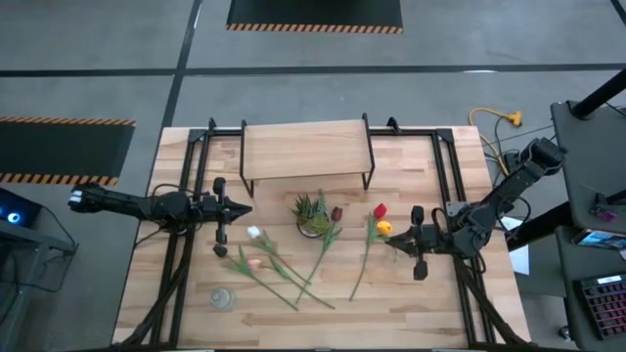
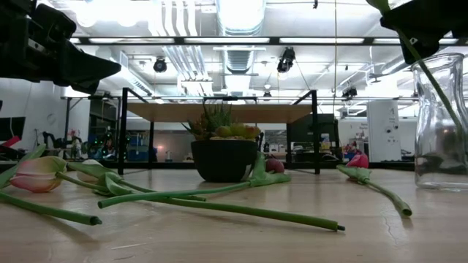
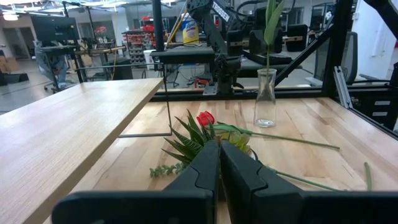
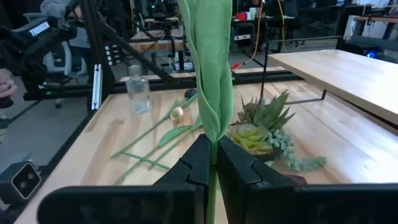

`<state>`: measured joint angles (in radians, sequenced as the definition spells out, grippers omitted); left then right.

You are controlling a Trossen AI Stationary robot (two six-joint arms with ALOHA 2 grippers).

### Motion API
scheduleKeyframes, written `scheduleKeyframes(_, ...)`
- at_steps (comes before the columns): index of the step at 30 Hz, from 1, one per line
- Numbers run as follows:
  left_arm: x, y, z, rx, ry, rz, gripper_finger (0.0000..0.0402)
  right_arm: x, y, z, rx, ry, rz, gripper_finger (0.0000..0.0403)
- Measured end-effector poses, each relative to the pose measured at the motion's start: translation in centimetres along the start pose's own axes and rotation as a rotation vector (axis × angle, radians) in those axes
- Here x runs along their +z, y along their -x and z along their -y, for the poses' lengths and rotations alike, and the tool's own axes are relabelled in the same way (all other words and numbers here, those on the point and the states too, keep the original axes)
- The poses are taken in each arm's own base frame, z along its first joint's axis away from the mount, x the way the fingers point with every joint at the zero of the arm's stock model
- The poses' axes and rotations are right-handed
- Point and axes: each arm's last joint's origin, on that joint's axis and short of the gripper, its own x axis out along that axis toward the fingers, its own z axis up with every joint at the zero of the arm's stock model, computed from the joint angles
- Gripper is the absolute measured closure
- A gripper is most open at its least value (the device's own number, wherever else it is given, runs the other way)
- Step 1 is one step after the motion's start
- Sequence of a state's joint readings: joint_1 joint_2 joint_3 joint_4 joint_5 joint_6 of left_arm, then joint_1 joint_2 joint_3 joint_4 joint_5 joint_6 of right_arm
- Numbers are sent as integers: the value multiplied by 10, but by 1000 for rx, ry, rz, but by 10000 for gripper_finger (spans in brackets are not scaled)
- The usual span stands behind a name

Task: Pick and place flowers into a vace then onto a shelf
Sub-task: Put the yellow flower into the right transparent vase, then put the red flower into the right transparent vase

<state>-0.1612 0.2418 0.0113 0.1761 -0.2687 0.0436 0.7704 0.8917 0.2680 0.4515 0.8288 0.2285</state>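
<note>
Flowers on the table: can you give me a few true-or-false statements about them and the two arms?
1. The potted plant stands on the shelf. False: it stands on the table, in front of the shelf.
2. The right gripper is shut on a green stem. True.
3. The left gripper holds a flower. False: it is shut on nothing.
4. Several flowers lie on the table. True.

red tulip [image 1: 380, 210], yellow tulip [image 1: 384, 227], light-wood shelf [image 1: 303, 152]
</note>
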Motion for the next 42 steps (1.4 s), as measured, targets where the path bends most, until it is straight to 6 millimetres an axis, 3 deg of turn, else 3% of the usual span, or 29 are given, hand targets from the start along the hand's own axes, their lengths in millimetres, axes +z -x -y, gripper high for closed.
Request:
scheduleKeyframes(7, 0, 0, 0, 0, 0, 0, 402, 11, -1, -4, 8, 40, 11, 380)
scheduleKeyframes(16, 0, 0, 0, 0, 0, -1, 402, 13, -2, -6, -6, 50, -51, 284)
scheduleKeyframes(24, 0, 0, 0, 0, 0, 0, 402, 38, 7, -15, 51, 48, -50, 227)
scheduleKeyframes(31, 0, 0, 0, 0, 0, -1, 402, 64, 16, -16, 67, 68, -7, 222)
scheduleKeyframes(42, 0, 0, 0, 0, 0, 0, 402, 71, 16, -14, -37, 73, 8, 243)
